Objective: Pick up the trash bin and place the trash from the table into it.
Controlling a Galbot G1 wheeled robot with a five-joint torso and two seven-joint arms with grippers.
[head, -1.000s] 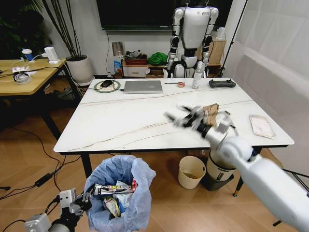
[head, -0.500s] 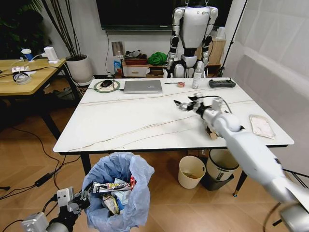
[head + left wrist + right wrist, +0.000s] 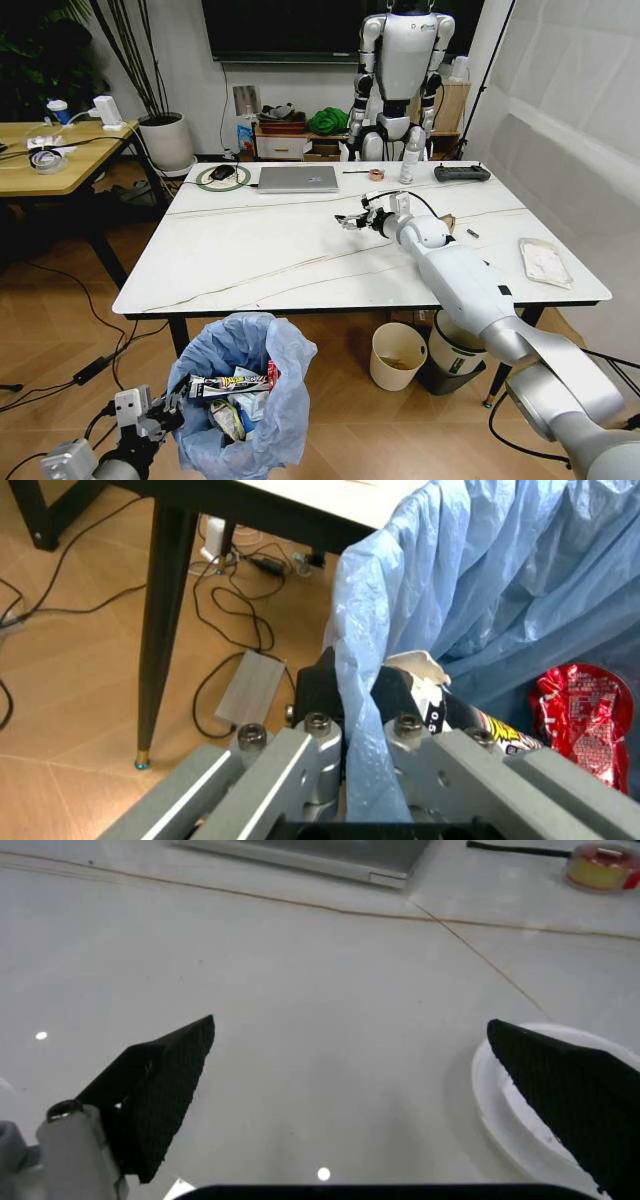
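Observation:
The trash bin (image 3: pixel 240 385), lined with a light-blue bag, hangs low in front of the table (image 3: pixel 250 250). My left gripper (image 3: pixel 165 408) is shut on the bag's rim (image 3: pixel 362 705), and its fingers (image 3: pixel 318 739) pinch the plastic. Inside the bin lie a crinkled red snack bag and a printed wrapper (image 3: pixel 232 384). My right gripper (image 3: pixel 350 219) is stretched over the middle of the table and stands open (image 3: pixel 370 1087). A white lid (image 3: pixel 515 1114) lies on the tabletop just beside one fingertip. Torn brown cardboard (image 3: pixel 446 222) and a pale wrapper (image 3: pixel 545 262) lie to the right.
At the table's far edge sit a grey laptop (image 3: pixel 296 178), a tape roll (image 3: pixel 375 174), a bottle (image 3: pixel 408 158) and a black controller (image 3: pixel 461 172). A cream bucket (image 3: pixel 397 355) and a dark bin (image 3: pixel 452 352) stand under the table. A wooden desk (image 3: pixel 50 155) is on the left.
My right arm has swung from the table's near right side out toward its middle, leaving the cardboard behind. The bin in my left gripper has barely moved.

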